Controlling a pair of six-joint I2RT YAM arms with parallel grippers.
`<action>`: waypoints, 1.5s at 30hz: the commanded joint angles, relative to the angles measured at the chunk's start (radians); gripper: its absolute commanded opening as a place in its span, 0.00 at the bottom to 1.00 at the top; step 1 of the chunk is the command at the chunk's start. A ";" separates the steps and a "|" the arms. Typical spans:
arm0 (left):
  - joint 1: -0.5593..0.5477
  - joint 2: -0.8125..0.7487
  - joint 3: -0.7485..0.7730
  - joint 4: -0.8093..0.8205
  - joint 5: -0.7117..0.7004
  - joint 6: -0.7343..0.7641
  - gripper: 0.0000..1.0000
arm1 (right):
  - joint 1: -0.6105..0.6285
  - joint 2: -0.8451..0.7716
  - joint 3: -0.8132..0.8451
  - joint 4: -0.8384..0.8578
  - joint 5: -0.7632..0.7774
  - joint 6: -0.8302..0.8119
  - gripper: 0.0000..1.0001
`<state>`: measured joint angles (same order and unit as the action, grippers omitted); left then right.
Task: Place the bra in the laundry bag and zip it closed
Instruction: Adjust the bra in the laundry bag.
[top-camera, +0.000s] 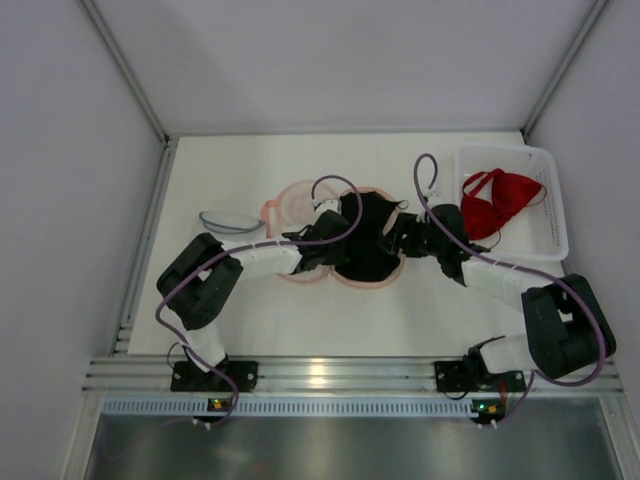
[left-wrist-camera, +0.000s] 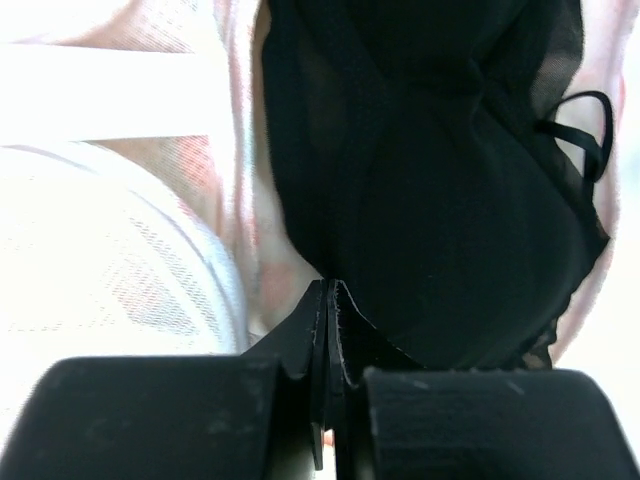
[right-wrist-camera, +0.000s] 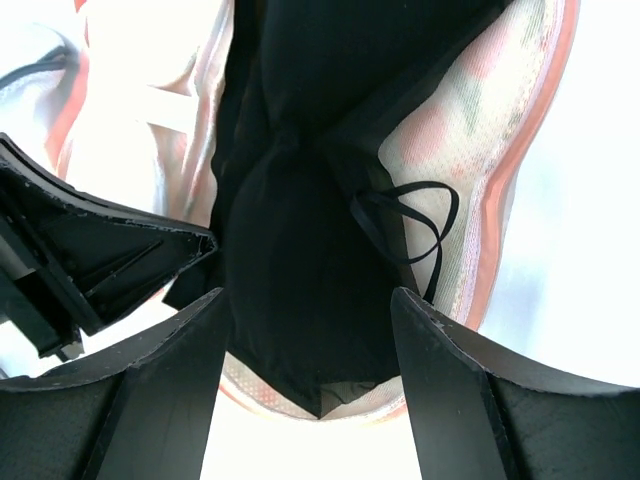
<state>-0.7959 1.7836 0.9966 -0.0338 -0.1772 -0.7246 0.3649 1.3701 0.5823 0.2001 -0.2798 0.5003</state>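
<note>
Two arms meet mid-bench (top-camera: 260, 320) over a pink mesh laundry bag (top-camera: 297, 200). From the left: a soft white mesh item (top-camera: 230, 222) with grey trim lies apart from the bag. The left jaws are pressed together at the edge of the black bra (top-camera: 368, 240) (whether fabric is nipped between them cannot be told). The bra lies on the bag's mesh, one strap loop (right-wrist-camera: 405, 225) curled beside it. The right jaws gape wide — straddling the bra's near end. At far right, a white basket (top-camera: 555, 240) holds a red bra (top-camera: 500, 200).
</note>
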 joint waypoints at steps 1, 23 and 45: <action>0.004 -0.009 0.034 -0.014 -0.062 0.027 0.00 | 0.009 -0.039 -0.007 0.019 0.014 0.009 0.66; 0.034 -0.117 0.045 -0.058 -0.105 0.155 0.43 | -0.007 0.020 0.174 -0.030 0.132 -0.020 0.68; 0.037 -0.257 0.094 -0.100 -0.153 0.263 0.67 | -0.190 0.442 0.534 -0.071 -0.030 -0.322 0.54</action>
<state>-0.7662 1.5410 1.0729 -0.1402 -0.3126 -0.4763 0.1699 1.8332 1.0763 0.1032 -0.2436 0.2344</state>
